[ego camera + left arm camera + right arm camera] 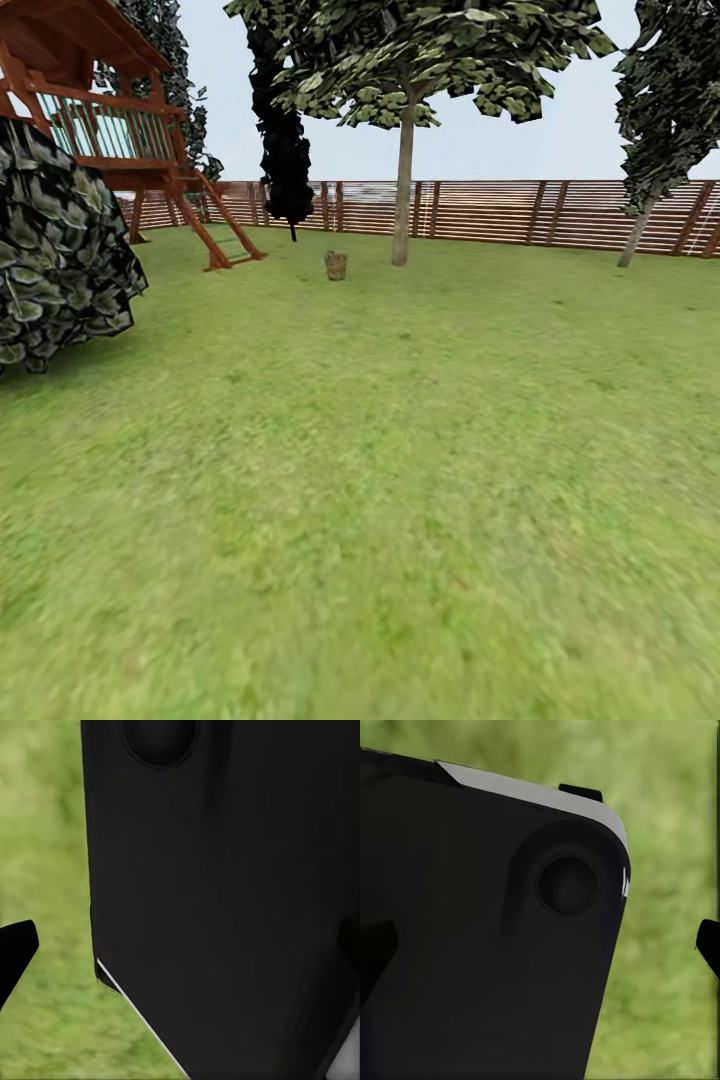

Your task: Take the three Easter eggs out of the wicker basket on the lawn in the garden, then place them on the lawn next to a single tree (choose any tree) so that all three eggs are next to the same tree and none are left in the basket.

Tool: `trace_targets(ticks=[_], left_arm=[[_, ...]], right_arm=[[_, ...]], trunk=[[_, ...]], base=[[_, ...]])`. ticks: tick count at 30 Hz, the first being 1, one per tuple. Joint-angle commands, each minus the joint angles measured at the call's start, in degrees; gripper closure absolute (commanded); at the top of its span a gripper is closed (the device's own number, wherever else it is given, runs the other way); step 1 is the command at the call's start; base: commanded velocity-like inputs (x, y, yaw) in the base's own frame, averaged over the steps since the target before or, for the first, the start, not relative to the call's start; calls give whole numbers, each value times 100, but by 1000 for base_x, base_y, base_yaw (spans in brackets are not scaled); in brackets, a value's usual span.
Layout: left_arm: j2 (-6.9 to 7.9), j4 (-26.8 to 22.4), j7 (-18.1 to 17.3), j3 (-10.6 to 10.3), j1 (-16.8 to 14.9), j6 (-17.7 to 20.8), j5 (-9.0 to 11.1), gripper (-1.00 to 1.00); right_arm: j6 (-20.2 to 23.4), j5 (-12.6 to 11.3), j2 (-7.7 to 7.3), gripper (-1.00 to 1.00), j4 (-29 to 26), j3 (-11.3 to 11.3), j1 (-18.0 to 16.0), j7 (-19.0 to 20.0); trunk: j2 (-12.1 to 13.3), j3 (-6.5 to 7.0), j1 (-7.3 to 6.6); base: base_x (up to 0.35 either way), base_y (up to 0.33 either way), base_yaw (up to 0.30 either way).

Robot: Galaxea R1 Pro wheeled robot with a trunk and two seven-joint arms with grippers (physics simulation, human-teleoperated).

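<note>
Approach step: the robot is facing across the lawn [360, 480] toward the distant wicker basket [336, 265], which stands just left of the tree [402, 190]. Eggs probably inside, too small to tell. Next: driving closer. Gripper states: both open.

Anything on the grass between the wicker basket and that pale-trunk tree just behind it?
No. In the head view only bare lawn separates the wicker basket from the tree.
</note>
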Motion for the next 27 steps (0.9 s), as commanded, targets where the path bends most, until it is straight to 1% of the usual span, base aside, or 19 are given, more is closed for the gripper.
trace_targets(ticks=[1, 27], left_arm=[[-1, -2, -1, 29, 0, -13, 6, -100], [-1, -3, -1, 31, 0, -10, 11, -100]], right_arm=[[-15, 29, 0, -100, 4, 1, -3, -3], [-13, 29, 0, -100, 4, 1, -3, -3]], trunk=[[-2, -4, 3], [-2, -4, 3]], base=[[338, 0, 0], [337, 0, 0]])
